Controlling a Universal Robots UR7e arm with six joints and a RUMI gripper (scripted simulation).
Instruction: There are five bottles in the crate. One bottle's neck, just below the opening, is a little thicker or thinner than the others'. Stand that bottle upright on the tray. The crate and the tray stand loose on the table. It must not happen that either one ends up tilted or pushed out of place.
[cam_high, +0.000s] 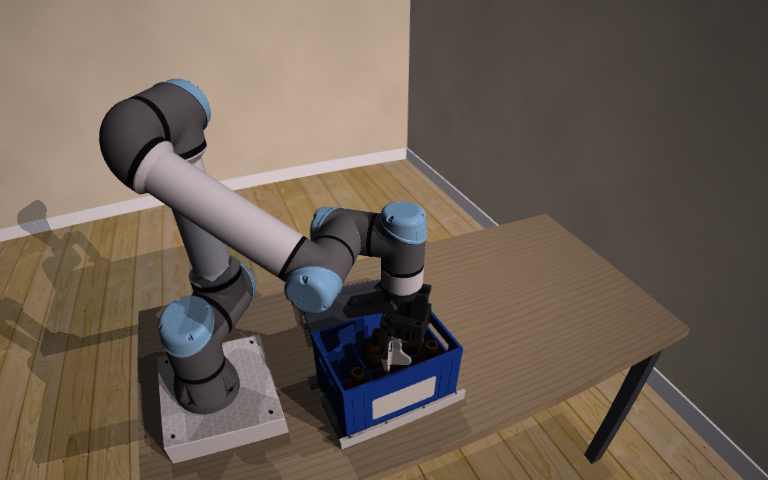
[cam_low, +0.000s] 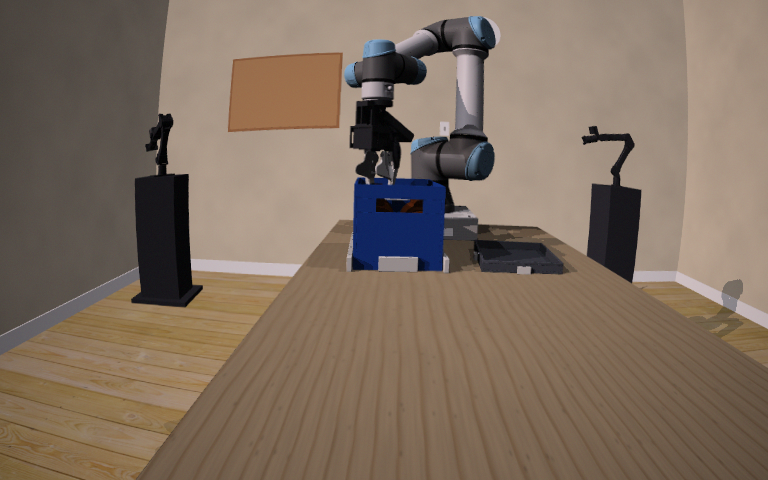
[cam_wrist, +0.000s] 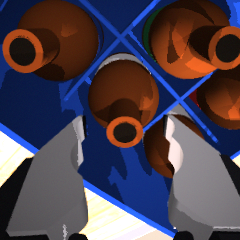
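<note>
The blue crate (cam_high: 356, 416) (cam_low: 396, 240) (cam_wrist: 120, 37) holds several brown bottles. My gripper (cam_high: 390, 366) (cam_low: 380, 180) (cam_wrist: 124, 116) is open and points down into the crate. Its fingers stand apart on either side of the middle bottle's neck (cam_wrist: 124, 140), with gaps on both sides. Other bottles show at upper left (cam_wrist: 65, 40), upper right (cam_wrist: 185, 55) and right (cam_wrist: 220, 100) in the wrist view. A further bottle (cam_wrist: 159, 152) is partly behind the right finger. Neck differences cannot be told. The dark grey tray (cam_low: 492, 267) bears no bottle.
In the top view the arm and crate hide most of the tray. Light strips (cam_high: 402, 420) (cam_low: 398, 263) lie along the crate's base. The crate's walls and dividers surround the bottles closely. The robot's base plate (cam_high: 226, 447) stands beside the crate.
</note>
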